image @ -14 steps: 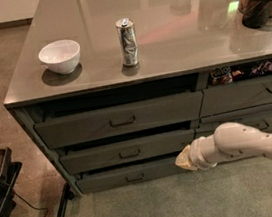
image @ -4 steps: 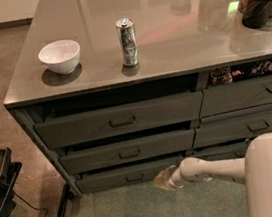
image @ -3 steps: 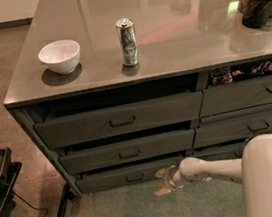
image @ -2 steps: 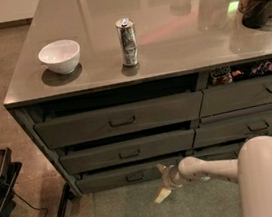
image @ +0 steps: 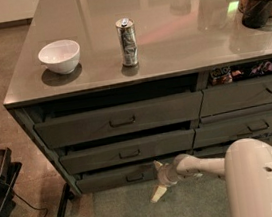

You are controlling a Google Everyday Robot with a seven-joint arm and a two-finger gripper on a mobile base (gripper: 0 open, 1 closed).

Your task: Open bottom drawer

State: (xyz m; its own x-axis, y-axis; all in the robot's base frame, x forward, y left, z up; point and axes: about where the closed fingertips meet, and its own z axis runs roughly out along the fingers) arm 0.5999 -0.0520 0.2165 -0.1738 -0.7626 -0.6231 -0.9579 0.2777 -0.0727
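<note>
The bottom drawer (image: 113, 178) is the slim dark grey-green front at the foot of the left stack, with a small dark loop handle (image: 134, 177) at its centre. My white arm reaches in from the lower right. My gripper (image: 157, 180) is open, one finger up against the drawer front and one down toward the floor. It sits just right of the handle, close to the drawer front. The drawer looks nearly flush with the cabinet.
Two taller grey drawers (image: 120, 120) sit above it, slightly ajar. On the counter (image: 178, 49) stand a white bowl (image: 59, 56) and a silver can (image: 127, 42). A dark jar (image: 257, 2) is at the right. A black stand (image: 2, 195) is on the floor, left.
My gripper has moved left along the bottom drawer front toward the handle, and its fingers have spread open. The drawers have not moved.
</note>
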